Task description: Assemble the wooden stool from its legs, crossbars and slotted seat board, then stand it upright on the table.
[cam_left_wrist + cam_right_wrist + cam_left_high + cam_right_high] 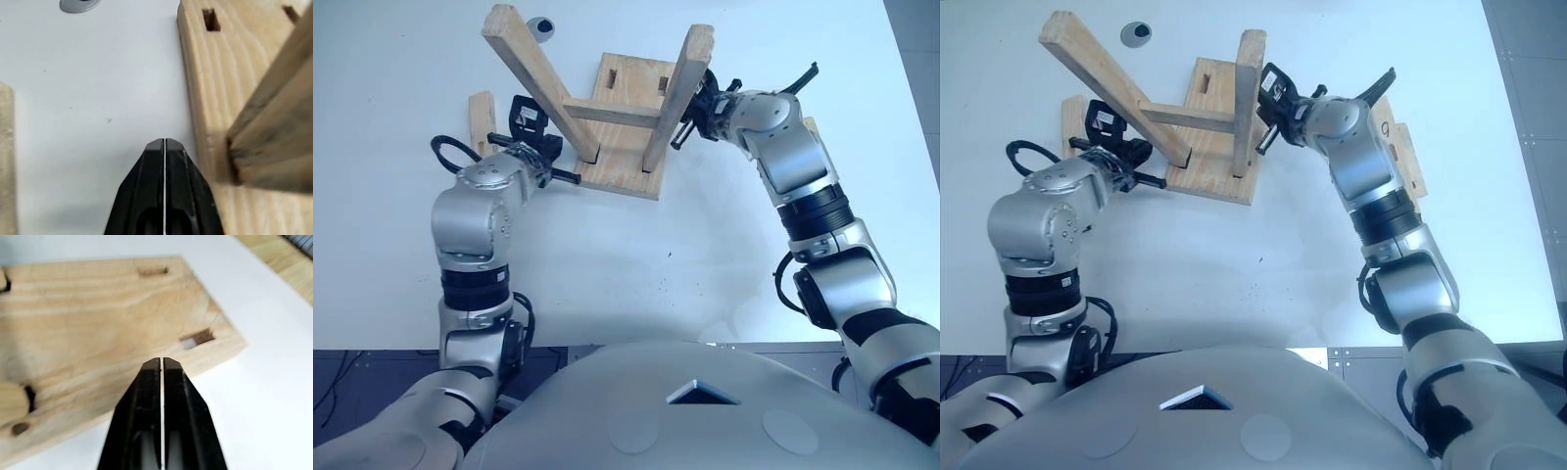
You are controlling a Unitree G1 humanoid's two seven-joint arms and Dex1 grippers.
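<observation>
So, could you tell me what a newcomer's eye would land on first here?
The seat board lies flat on the table, two legs rising from it, joined by a crossbar. The shut left hand sits by the board's left edge, the shut right hand by its right edge.

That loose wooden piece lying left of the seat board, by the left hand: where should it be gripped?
Probably across its narrow width, coming straight down from above. The loose wooden piece lies flat on the table, so only its long side edges offer opposing faces. The left hand, shut now, is nearest, but would need to open first.
</observation>
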